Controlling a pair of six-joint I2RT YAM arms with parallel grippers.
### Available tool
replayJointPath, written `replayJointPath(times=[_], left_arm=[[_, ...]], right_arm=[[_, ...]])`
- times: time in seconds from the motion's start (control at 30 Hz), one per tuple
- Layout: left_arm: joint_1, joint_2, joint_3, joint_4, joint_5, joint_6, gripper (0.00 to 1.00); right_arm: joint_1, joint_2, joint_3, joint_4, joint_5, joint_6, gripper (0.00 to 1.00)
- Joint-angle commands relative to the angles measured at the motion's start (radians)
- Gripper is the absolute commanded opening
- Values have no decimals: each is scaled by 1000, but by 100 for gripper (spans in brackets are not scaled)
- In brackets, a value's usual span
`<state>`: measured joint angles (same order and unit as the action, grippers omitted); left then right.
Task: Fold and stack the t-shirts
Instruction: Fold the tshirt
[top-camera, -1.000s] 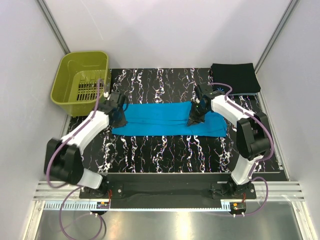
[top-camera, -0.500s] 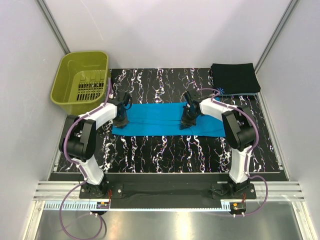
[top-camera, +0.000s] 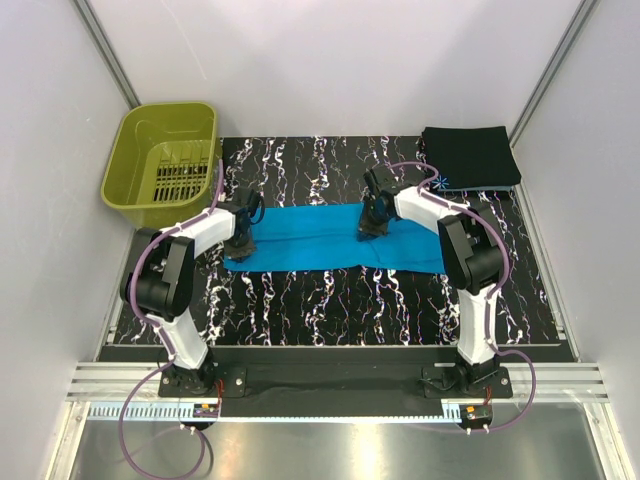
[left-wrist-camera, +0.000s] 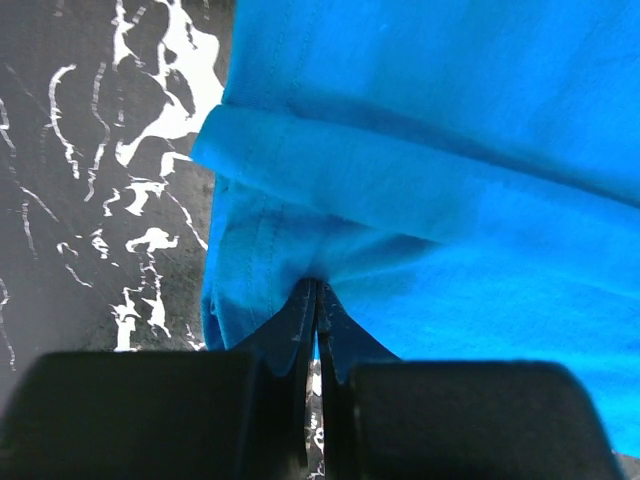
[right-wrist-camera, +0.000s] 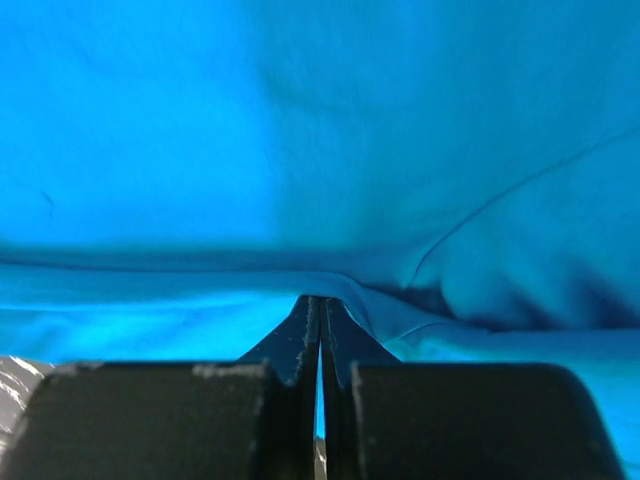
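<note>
the near strip of the black white-veined marbled counter (top-camera: 330, 300) lies bare from left edge to right edge, up to the near hem of the plain turquoise-blue cloth t-shirt (top-camera: 310, 245). the shirt lies as a long band across the middle of the counter, its ends short of both side edges. the left jaws are closed on a raised fold at the shirt's left end. the right jaws are closed on a pinched ridge along its middle, right of centre. beyond it runs another bare strip. the olive-green plastic basket (top-camera: 150, 135) sits at the far left corner, overhanging the left edge. the folded black cloth t-shirt (top-camera: 470, 155) lies in the far right corner, well apart from the blue one.
</note>
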<state>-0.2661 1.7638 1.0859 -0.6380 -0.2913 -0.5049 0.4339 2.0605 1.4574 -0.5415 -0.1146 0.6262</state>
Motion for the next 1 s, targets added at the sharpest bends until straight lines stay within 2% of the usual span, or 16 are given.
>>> replayJointPath(times=[0.0, 0.2, 0.33, 0.43, 0.47, 0.53, 0.63, 0.83, 0.9, 0.93, 0.97], left_arm=[[8, 22, -4, -17, -77, 22, 4], [7, -6, 28, -41, -147, 78, 4], [-2, -67, 74, -61, -94, 83, 6], [-10, -128, 120, -63, 24, 68, 10], [-13, -132, 149, -61, 43, 66, 11], [-31, -124, 181, -55, 79, 60, 14], [-47, -43, 239, -43, 132, 54, 16], [-51, 113, 284, -9, 204, 80, 17], [-53, 143, 278, -9, 198, 106, 19], [-53, 164, 270, -8, 195, 109, 20], [-53, 172, 250, -8, 195, 111, 22]], right_arm=[[-24, 26, 55, 15, 59, -5, 0], [-80, 36, 84, 2, 10, -16, 0], [-84, 24, 112, -11, -97, -52, 0], [-84, -40, 101, -26, -167, -74, 2], [-84, -60, 98, -34, -186, -82, 7], [-84, -101, 92, -90, -189, -114, 11], [-109, -160, 37, -132, -151, -160, 20], [-245, -238, -101, -141, -129, -178, 25], [-280, -264, -126, -155, -94, -178, 34], [-294, -290, -141, -166, -71, -178, 44], [-310, -301, -143, -170, -65, -181, 48]])
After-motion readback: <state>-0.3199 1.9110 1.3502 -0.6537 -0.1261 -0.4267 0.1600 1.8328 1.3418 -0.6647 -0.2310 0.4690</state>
